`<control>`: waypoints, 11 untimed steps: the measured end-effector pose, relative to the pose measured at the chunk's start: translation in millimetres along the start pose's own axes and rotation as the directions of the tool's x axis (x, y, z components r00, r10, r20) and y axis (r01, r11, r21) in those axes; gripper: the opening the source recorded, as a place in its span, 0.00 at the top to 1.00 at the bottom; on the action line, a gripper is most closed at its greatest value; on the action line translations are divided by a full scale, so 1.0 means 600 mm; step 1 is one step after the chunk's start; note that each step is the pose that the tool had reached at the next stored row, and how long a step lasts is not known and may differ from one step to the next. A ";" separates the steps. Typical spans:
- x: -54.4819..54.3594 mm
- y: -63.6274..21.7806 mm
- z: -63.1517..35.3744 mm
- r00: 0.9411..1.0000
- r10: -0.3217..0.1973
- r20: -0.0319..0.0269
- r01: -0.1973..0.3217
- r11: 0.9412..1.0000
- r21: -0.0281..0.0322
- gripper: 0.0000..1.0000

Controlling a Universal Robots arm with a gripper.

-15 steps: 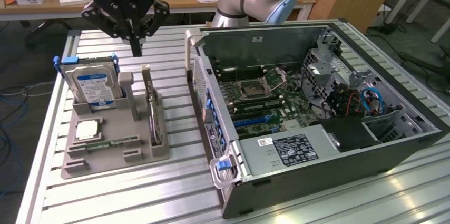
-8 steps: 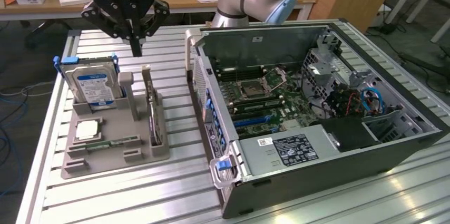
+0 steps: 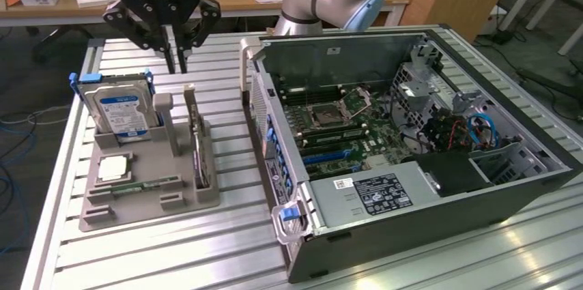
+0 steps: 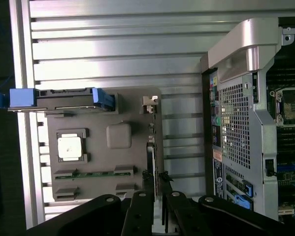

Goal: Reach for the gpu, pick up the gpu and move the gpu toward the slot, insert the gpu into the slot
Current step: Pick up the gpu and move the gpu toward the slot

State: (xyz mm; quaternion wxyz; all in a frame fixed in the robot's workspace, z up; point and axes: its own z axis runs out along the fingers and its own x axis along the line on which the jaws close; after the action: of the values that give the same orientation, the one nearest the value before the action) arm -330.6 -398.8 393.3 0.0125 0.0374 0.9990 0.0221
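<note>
While our one claw [image 3: 176, 69] is hanging with its two fingers barely apart, gripping nothing, we are seeing below it one gpu [image 3: 198, 153], a thin dark card standing on edge in one grey holder [image 3: 173, 164].

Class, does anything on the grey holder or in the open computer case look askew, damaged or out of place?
Nothing stands out. The thin dark circuit card stands on edge in the grey holder, the blue-labelled silver hard drive upright beside it; the open computer case looks undamaged.
</note>
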 end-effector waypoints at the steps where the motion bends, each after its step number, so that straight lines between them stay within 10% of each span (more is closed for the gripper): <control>1: 0.000 0.000 0.000 1.000 0.000 0.000 0.000 1.000 0.000 0.77; 11: 0.000 -0.002 0.002 0.999 -0.032 -0.005 0.032 0.999 0.004 0.41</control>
State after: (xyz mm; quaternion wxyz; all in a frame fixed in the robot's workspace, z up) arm -331.0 -400.2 391.8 0.0105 0.0212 0.9995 0.0200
